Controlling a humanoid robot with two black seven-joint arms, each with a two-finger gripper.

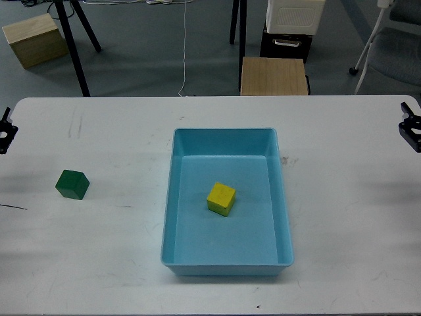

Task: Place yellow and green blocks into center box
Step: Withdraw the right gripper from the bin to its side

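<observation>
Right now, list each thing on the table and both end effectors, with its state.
yellow block: inside the light blue tray, resting on its floor.
green block: on the table, left of the tray, outside it.
light blue tray: upright, holds only the yellow block.
left end effector: at the view's edge, holding nothing visible.
right end effector: at the view's edge, holding nothing visible.

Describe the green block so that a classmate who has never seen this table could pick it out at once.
Start at the light blue tray in the middle of the white table. Look left of it, across bare tabletop, to a small cube standing alone: the green block. It is dark green and outside the tray, whereas the like-sized yellow block lies inside.
</observation>
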